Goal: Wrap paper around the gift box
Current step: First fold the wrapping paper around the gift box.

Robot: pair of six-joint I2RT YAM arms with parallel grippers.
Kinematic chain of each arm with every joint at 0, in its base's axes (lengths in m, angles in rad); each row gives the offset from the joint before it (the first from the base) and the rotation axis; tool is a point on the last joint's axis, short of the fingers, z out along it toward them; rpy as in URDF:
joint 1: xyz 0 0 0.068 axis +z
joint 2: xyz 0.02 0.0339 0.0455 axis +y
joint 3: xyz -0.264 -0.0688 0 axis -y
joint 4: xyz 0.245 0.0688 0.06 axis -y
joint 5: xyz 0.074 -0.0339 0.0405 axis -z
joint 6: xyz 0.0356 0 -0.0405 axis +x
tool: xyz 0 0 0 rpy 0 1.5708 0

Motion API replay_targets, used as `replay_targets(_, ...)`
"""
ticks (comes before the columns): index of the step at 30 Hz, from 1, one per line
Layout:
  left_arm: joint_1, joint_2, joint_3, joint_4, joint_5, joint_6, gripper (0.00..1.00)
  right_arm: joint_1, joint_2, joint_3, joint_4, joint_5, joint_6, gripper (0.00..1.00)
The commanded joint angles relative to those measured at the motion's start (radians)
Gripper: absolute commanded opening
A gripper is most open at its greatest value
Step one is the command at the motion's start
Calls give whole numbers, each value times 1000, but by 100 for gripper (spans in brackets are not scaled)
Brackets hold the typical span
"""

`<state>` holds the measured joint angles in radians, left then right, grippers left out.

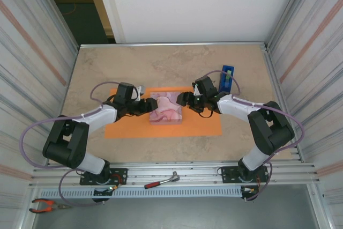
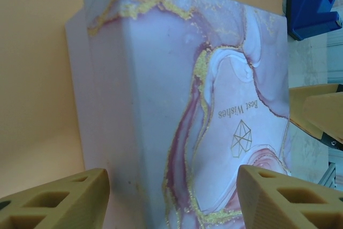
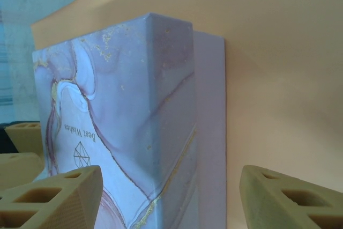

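now, with the box (image 1: 166,109) on the paper (image 1: 203,127) in the middle of the counter (image 1: 161,68), the left end effector (image 1: 146,105) and right end effector (image 1: 185,100) straddle its ends half open, gripping nothing, so square it before folding.

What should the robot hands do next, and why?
Probably draw the left gripper back to the left edge of the paper and pinch it to fold. The gift box already sits about mid-sheet, the sheet lies flat and unfolded, and both the left and the right gripper stand open beside the box, holding nothing.
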<state>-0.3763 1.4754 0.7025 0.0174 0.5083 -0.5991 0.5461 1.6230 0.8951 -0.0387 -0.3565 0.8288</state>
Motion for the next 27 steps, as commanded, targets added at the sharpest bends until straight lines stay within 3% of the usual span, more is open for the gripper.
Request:
replay_targets(1,-10,13,35,20,18,-1,64,8,12,-7,13,1,13,66)
replay_targets(14,-23,13,53,-3,-9,7,64,-1,-2,-19,1,8,15,65)
replay_targets(22,-6,-45,60,-65,-68,53,66,-99,-264,-177,-173,197,7,70)
replay_targets(27,-1,-11,79,-60,-48,60,66,-226,-415,-306,-266,209,-27,72)
